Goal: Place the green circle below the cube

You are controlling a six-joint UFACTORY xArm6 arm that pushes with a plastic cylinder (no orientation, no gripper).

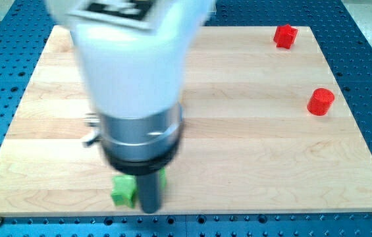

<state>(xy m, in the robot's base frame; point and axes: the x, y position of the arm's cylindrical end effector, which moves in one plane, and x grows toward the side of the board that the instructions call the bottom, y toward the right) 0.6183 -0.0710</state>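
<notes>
My tip [150, 209] rests near the bottom edge of the wooden board [251, 151], left of centre. A green star [124, 189] sits just to the tip's left, touching or nearly touching the rod. A sliver of another green block [163, 176], likely the green circle, peeks out at the rod's right side; most of it is hidden behind the rod. The arm's white and grey body [136, 85] covers the board's upper left.
A red block [285, 35] with an angular shape lies at the board's top right. A red cylinder [320, 101] lies at the right side. The board sits on a blue perforated table [370, 79].
</notes>
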